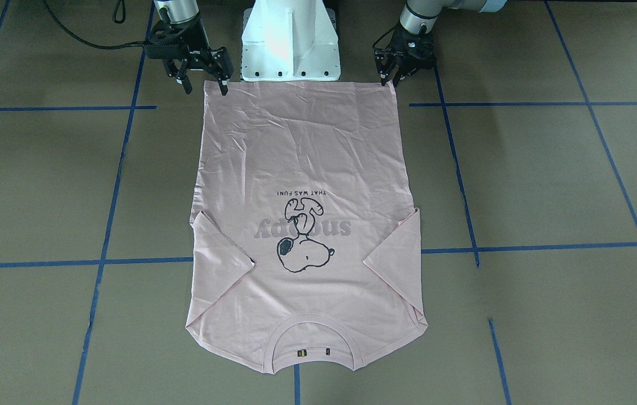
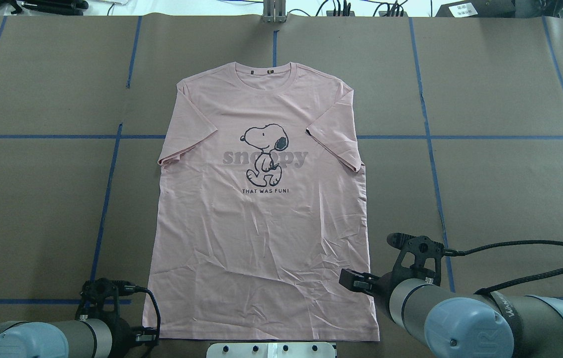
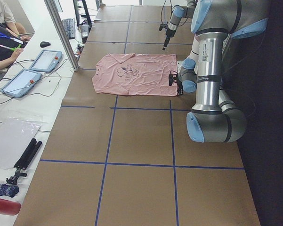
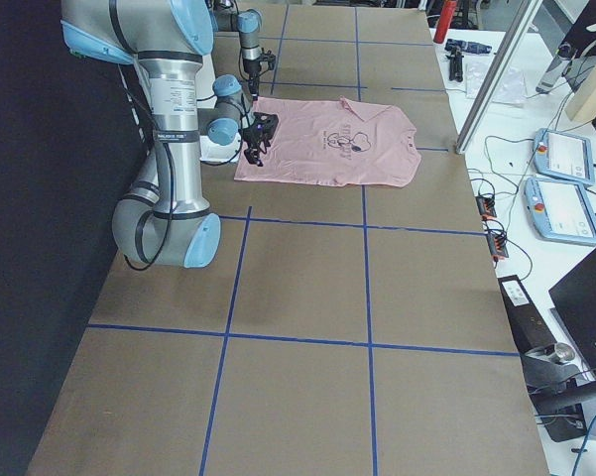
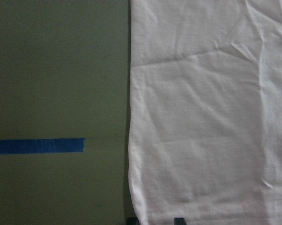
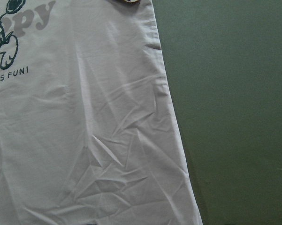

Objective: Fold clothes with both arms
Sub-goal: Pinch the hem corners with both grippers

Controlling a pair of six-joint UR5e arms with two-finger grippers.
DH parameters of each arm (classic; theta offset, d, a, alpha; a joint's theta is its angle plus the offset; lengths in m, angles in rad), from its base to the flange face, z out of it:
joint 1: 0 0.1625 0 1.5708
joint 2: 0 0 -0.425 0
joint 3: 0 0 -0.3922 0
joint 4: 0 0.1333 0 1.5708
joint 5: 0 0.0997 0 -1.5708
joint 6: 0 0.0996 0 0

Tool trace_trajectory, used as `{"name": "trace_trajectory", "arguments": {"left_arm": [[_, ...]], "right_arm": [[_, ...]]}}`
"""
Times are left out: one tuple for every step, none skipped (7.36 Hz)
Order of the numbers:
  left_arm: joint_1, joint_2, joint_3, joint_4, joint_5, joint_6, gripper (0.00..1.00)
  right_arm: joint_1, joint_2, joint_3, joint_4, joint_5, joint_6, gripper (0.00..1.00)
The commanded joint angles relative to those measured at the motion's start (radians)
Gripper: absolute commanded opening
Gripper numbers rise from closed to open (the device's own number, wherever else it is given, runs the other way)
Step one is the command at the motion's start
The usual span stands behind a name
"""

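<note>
Our T-shirt (image 2: 261,223) lies flat, print up, mid-desk (image 2: 485,189). It looks soft and light, so we'd pinch its hem corners, where the left end effector (image 1: 389,80) and right end effector (image 1: 205,87) sit, fingers apart.

1 pink Snoopy T-shirt (image 2: 261,209) with 2 short sleeves and 1 ribbed collar lies on 1 brown surface (image 2: 500,189). There are 2 robot arms, the left arm (image 2: 38,340) and the right arm (image 2: 460,318). They carry 2 black tools, the left tool (image 1: 387,80) and the right tool (image 1: 206,89). 1 white pedestal base (image 1: 290,39) stands between them. The side bench holds 2 teach pendants (image 3: 45,60), 1 computer mouse (image 3: 45,44), 1 folded tripod (image 3: 26,156) and 1 red bottle (image 3: 2,205).
</note>
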Motion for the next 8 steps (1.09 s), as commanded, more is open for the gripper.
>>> {"name": "trace_trajectory", "arguments": {"left_arm": [[0.001,0.001,0.000,0.002,0.000,0.000,0.38],[0.001,0.001,0.000,0.002,0.000,0.000,0.37],[0.001,0.002,0.001,0.002,0.000,0.000,0.33],[0.001,0.002,0.001,0.003,-0.002,0.000,0.31],[0.001,0.002,0.001,0.003,-0.002,0.000,0.26],[0.001,0.004,0.001,0.003,-0.002,0.000,0.19],[0.004,0.004,0.001,0.003,0.000,0.000,0.09],[0.005,0.004,0.003,0.003,0.000,0.000,0.00]], "right_arm": [[0.000,0.000,0.000,0.000,0.000,0.000,0.93],[0.000,0.000,0.000,0.000,0.001,0.000,0.93],[0.000,0.000,0.000,0.000,0.000,0.000,0.93],[0.000,0.000,0.000,0.000,0.000,0.000,0.93],[0.000,0.000,0.000,0.000,0.000,0.000,0.93],[0.000,0.000,0.000,0.000,0.000,0.000,0.93],[0.000,0.000,0.000,0.000,0.000,0.000,0.94],[0.000,-0.001,0.000,0.000,0.000,0.000,0.93]]}}
